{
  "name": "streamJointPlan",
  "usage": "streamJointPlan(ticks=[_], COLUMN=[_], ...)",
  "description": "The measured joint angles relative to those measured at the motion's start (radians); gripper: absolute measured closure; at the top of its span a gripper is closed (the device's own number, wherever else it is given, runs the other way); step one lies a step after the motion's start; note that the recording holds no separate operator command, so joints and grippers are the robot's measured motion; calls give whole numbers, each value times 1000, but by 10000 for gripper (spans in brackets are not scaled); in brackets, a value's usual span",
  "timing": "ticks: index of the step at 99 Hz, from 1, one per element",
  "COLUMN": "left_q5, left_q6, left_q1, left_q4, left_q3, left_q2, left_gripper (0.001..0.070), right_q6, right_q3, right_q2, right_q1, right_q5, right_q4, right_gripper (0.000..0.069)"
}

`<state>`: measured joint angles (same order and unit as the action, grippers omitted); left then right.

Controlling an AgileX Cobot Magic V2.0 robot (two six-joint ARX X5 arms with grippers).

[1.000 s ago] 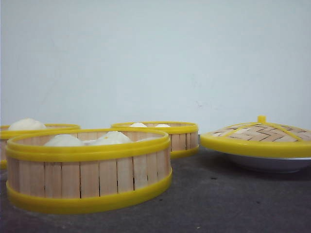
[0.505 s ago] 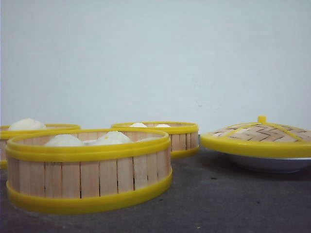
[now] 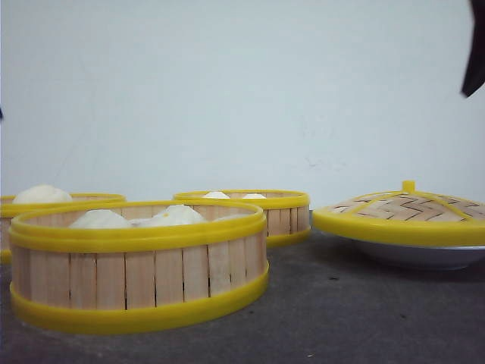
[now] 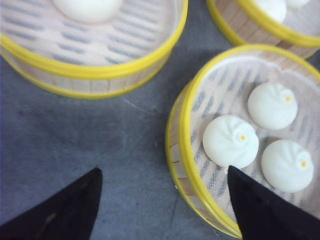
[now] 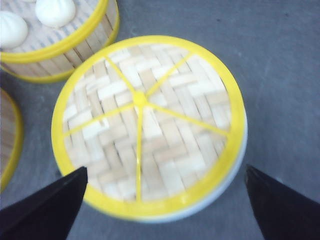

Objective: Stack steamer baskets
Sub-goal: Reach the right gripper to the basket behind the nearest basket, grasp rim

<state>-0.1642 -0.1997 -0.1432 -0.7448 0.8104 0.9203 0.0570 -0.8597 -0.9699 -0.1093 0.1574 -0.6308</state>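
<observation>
Three steamer baskets with slat walls and yellow rims stand on the grey table, each holding white buns: a near one point(image 3: 140, 277), one at the far left point(image 3: 68, 200) and one behind in the middle point(image 3: 280, 216). My left gripper point(image 4: 163, 169) hangs open above the table, one finger over bare table and the other over the near basket point(image 4: 186, 125), whose rim lies between them. The other two baskets point(image 4: 100, 70) point(image 4: 260, 22) lie further off. My right gripper point(image 5: 166, 168) is open above the woven lid point(image 5: 145, 125), holding nothing.
The domed lid point(image 3: 405, 216) with its yellow knob rests on a white plate point(image 3: 424, 256) at the right. A dark piece of the right arm point(image 3: 475, 53) shows in the top right corner. A white wall stands behind. In the right wrist view a basket point(image 5: 75, 47) sits close to the lid.
A dark part of the right arm has come into the top right corner of the front view. Baskets, lid and plate have not moved.
</observation>
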Motion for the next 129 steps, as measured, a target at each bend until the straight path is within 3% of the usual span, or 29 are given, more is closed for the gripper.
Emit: streamJointPlan(ticks=[34, 100, 121, 129], left_q5=[0, 0, 0, 1], left_q6=[-4, 24, 39, 46], left_q1=[-52, -53, -53, -53], left_q4=[103, 129, 141, 141], left_q3=[0, 0, 0, 0], left_q2=[183, 201, 201, 201], left_gripper=[237, 237, 237, 237], right_q6=[3, 30, 30, 30], right_q3=[-191, -1006, -1113, -1116], right_q2=[-321, -1149, -1300, -1331], right_q1=[-105, -208, -209, -209], right_q5=[0, -6, -52, -53], right_q4=[116, 74, 76, 75], right_gripper=[71, 73, 76, 116])
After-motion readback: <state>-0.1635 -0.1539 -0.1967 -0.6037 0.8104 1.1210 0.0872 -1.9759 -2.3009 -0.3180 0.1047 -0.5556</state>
